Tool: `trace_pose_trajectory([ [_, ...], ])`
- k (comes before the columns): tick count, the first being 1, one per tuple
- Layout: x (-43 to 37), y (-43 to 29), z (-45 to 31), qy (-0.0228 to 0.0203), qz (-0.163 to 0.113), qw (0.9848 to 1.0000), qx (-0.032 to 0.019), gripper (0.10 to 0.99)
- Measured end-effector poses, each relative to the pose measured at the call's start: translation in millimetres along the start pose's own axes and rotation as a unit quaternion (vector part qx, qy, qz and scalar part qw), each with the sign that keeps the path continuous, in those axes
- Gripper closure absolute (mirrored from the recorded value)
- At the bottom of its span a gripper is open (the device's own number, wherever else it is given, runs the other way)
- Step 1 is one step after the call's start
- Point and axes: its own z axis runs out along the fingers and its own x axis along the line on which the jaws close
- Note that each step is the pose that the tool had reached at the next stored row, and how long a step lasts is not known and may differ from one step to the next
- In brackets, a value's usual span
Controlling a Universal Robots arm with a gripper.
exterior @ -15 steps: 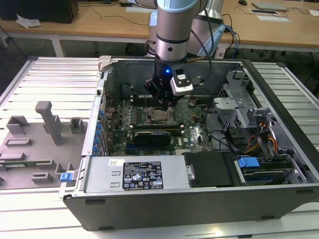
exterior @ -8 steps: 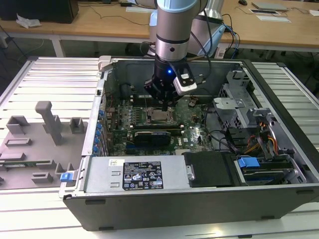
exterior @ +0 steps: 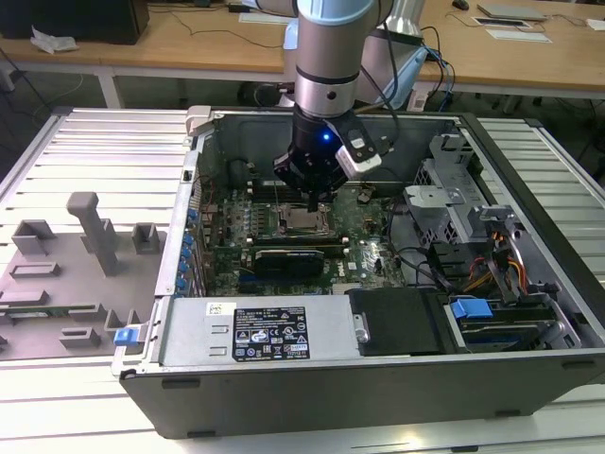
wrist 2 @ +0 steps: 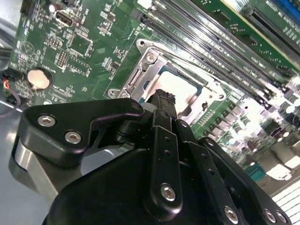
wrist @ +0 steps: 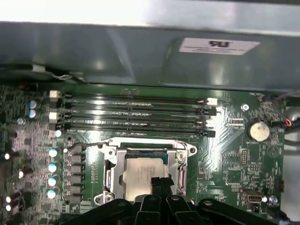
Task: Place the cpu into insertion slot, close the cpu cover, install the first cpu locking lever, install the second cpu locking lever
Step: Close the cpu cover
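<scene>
A grey robot arm [exterior: 326, 57] reaches straight down into an open computer case [exterior: 378, 383] lying on a ribbed metal counter [exterior: 95, 151]. Its black end effector [wrist: 160, 180] hangs just above the processor socket. In the first wrist view its two slim fingertips [wrist: 155, 183] appear pressed together, gripping nothing.

The cpu [wrist: 140, 171], a flat square with a dull silver top, sits in the insertion slot [wrist: 145, 153], of which little more than a dark edge peeks out. The cpu cover [wrist: 112, 173], a shiny metal frame, lies around the chip. The end effector's bulk cuts off the socket's near side, and the levers are hard to make out. Long black memory slots [wrist: 136, 112] line the green motherboard [wrist: 234, 154] on the socket's far side.
</scene>
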Motion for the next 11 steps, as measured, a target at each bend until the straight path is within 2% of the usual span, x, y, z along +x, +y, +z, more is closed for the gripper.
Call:
trace_pose_trajectory([
  [4,1.2,-1.5,0.8,0.0000,-0.022,0.9998,-0.0001,0.980],
  [6,1.3,-1.5,0.9,0.0000,-0.023,0.9997,-0.0001,0.980],
  [11,5.9,-7.7,2.7,-0.0004,-0.023,0.9997,-0.0006,0.980],
])
